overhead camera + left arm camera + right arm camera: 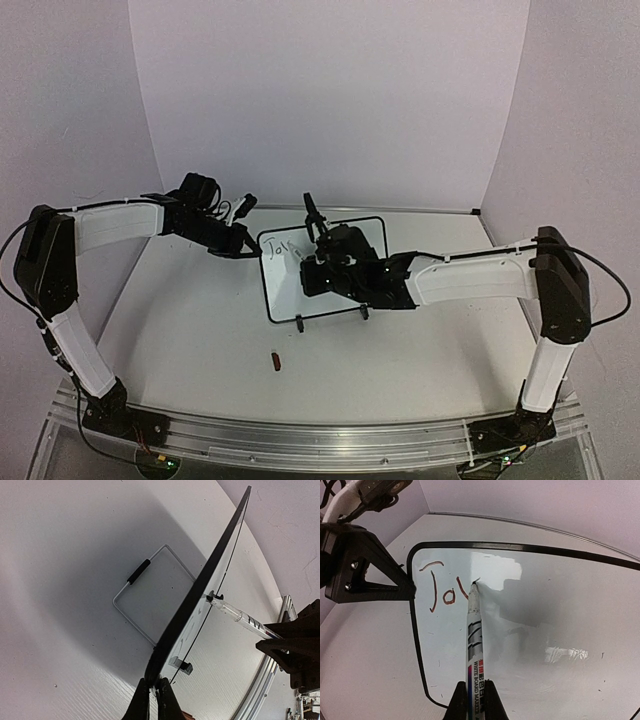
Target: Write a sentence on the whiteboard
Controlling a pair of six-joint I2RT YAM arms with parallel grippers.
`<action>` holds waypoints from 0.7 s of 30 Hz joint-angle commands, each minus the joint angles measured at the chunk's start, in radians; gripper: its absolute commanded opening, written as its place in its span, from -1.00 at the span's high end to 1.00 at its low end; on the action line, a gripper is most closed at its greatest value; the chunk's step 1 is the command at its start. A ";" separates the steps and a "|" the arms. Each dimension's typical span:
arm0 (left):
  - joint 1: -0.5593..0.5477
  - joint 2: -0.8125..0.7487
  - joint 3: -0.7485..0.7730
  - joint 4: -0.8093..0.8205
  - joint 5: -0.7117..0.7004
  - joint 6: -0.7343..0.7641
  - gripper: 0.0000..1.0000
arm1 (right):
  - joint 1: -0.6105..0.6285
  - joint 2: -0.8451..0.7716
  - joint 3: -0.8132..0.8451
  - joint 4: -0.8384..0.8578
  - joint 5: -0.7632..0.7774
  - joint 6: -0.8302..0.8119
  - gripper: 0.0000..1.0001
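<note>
Rail (320, 440) with both arm bases sits at the near table (200, 340) edge. Small red-brown object (275, 360) lies on the table in front of the board, well apart from it; can't tell what it is.

Whiteboard (285, 295) is mid-table, standing on two black clip feet (300, 323) and tilted back. Wire stand (145, 597) with a black sleeve lies flat on the table behind it.

Right gripper (475, 700): clenched on the marker (474, 630), barrel printed "WHITE BOARD MARKER". Right arm reaches in across the board face from the right. Marker tip is on the white surface in the upper left area, just right of the writing (442, 587). The writing is red-brown, reads roughly "Jol" plus a short extra stroke at the tip.

Left gripper (156, 695): pinched on the board's black frame at its left edge, fingers on either side of the rim. Left wrist view looks along the board edge-on, with the marker meeting the front face. Right wrist view shows the same grip at the frame's upper left.

White walls behind.
</note>
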 commanded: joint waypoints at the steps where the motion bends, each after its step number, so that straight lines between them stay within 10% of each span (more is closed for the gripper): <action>1: -0.008 -0.002 0.037 -0.034 -0.014 0.028 1.00 | 0.008 0.008 -0.016 -0.005 -0.012 0.016 1.00; 21: -0.008 -0.008 0.035 -0.033 -0.017 0.029 1.00 | 0.063 0.019 -0.033 -0.012 -0.034 0.037 1.00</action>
